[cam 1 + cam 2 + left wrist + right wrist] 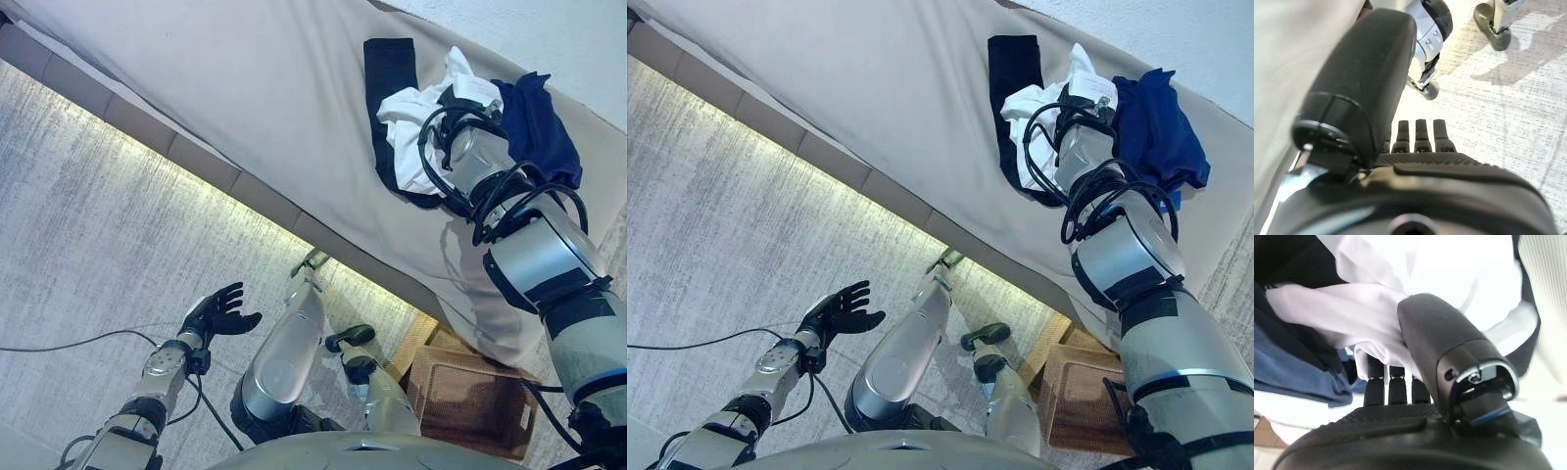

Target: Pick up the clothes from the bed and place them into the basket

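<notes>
A pile of clothes lies on the beige bed (pixel 245 88) at the upper right: a white garment (pixel 411 117), a black garment (pixel 389 69) and a blue garment (pixel 539 122). My right arm (pixel 480 162) reaches onto the pile. In the right wrist view my right hand (pixel 1400 431) is pushed into the white garment (pixel 1352 308), which bunches over it, with blue cloth (pixel 1298 367) beside it. My left hand (pixel 220 313) is open and empty above the floor at the lower left. A brown woven basket (pixel 470 392) stands on the floor at the lower right, below the bed's edge.
The bed's edge runs diagonally from the upper left to the lower right, with a lit strip beneath it. Grey carpet (pixel 98 215) covers the floor on the left. A thin cable (pixel 59 345) hangs from my left arm above the carpet.
</notes>
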{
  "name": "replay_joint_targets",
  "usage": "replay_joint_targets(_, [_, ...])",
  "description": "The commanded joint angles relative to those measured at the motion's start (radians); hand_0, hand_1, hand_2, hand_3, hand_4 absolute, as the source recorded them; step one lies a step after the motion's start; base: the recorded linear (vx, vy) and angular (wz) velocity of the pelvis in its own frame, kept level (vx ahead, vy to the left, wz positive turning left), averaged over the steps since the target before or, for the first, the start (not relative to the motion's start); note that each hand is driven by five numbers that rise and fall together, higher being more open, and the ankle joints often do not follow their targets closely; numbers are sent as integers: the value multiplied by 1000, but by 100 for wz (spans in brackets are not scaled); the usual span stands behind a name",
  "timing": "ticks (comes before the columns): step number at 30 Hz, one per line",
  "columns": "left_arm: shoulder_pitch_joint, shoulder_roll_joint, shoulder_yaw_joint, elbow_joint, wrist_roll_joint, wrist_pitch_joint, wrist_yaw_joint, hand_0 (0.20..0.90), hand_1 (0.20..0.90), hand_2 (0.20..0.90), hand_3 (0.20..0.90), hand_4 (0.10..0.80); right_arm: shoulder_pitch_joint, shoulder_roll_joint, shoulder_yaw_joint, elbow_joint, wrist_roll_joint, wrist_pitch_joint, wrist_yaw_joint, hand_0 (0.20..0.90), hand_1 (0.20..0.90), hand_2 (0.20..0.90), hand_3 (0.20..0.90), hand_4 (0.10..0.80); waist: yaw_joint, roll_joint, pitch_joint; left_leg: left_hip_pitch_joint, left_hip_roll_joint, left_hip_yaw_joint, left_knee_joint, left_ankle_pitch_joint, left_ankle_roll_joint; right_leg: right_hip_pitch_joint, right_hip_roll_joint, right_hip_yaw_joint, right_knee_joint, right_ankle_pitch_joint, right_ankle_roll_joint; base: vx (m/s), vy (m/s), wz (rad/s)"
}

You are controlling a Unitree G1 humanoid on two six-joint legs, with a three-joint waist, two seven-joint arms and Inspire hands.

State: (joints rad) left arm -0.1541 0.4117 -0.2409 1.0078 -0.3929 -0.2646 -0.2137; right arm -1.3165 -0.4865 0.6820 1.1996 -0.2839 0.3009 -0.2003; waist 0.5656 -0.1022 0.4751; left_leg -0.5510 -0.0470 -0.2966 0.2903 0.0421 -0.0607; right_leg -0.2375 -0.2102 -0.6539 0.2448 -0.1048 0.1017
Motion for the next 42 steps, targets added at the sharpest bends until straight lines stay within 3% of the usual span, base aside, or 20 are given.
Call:
replay_joint_targets(1, [101, 48, -19, 20, -4, -29, 31, 900, 900, 900, 900, 800, -155, -84, -4, -232, 85, -98, -364, 300, 300, 300, 200, 100, -10, -11, 23, 158, 19, 92, -164, -52, 77, 68, -20, 62, 139, 58, 12, -18, -37, -24])
replay_joint_targets(3, [124, 27, 4, 29, 19, -23, 57, 900, 900, 900, 900, 800, -117, -118, -118, -446, 90, -170, -530, 300, 300, 300, 200, 100, -54, -21, -3, 209, 29, 109, -190, -64, 75, 88, -7, 101, 108, 59, 12, -2, -39, -34])
replay_joint_targets(7, [146, 7, 26, 56, 77, 10, 77, 900, 900, 900, 900, 800, 0, -185, -303, -755, 37, -220, -626, 300, 300, 300, 200, 100, -119, -28, -73, 302, 42, 142, -249, -74, 72, 140, 18, 160, 41, 48, 10, 67, -42, -25])
replay_joint_targets(12, [180, -11, 39, 77, 159, 61, 89, 900, 900, 900, 900, 800, 164, -249, -445, -1026, -36, -163, -613, 300, 300, 300, 200, 100, -190, -27, -172, 397, 49, 179, -308, -71, 67, 207, 59, 207, -46, 28, 4, 88, -43, -30])
replay_joint_targets(17, [199, -45, 43, 108, 264, 140, 96, 900, 900, 900, 900, 800, 370, -360, -558, -1194, -25, -117, -560, 300, 300, 300, 200, 100, -301, -17, -299, 484, 50, 257, -344, -51, 61, 283, 113, 272, -168, 20, -9, 59, -52, -36])
replay_joint_targets(23, [170, -85, 37, 116, 286, 197, 92, 900, 900, 900, 900, 800, 563, -399, -640, -1224, 21, -133, -473, 300, 300, 300, 200, 100, -412, 15, -366, 565, 57, 338, -357, -70, 59, 304, 133, 346, -201, 23, -30, 28, -42, -54])
replay_joint_targets(28, [163, -108, 27, 113, 320, 217, 73, 900, 900, 900, 900, 800, 843, -342, -738, -1248, 58, -184, -354, 300, 300, 300, 200, 100, -502, 50, -378, 610, 68, 394, -372, -76, 57, 305, 149, 408, -185, 9, -44, 23, -81, -48])
replay_joint_targets(33, [166, -108, 6, 105, 317, 229, 74, 900, 900, 900, 900, 800, 1025, -274, -733, -1205, 101, -281, -224, 300, 300, 300, 200, 100, -563, 77, -366, 635, 75, 429, -367, -81, 57, 299, 159, 434, -151, -10, -59, 30, -151, -50])
replay_joint_targets(37, [164, -103, -10, 87, 310, 229, 64, 900, 900, 900, 900, 800, 1062, -248, -695, -1115, 76, -291, -184, 300, 300, 300, 200, 100, -576, 99, -341, 637, 75, 436, -348, -81, 55, 289, 154, 429, -119, -20, -68, 13, -107, -32])
replay_joint_targets(42, [99, -92, -69, 52, 275, 209, 59, 900, 900, 900, 900, 800, 989, -239, -610, -878, 28, -176, -207, 300, 300, 300, 200, 100, -582, 140, -243, 554, 70, 418, -271, -76, 41, 189, 124, 410, -4, -50, -82, -150, -117, -5])
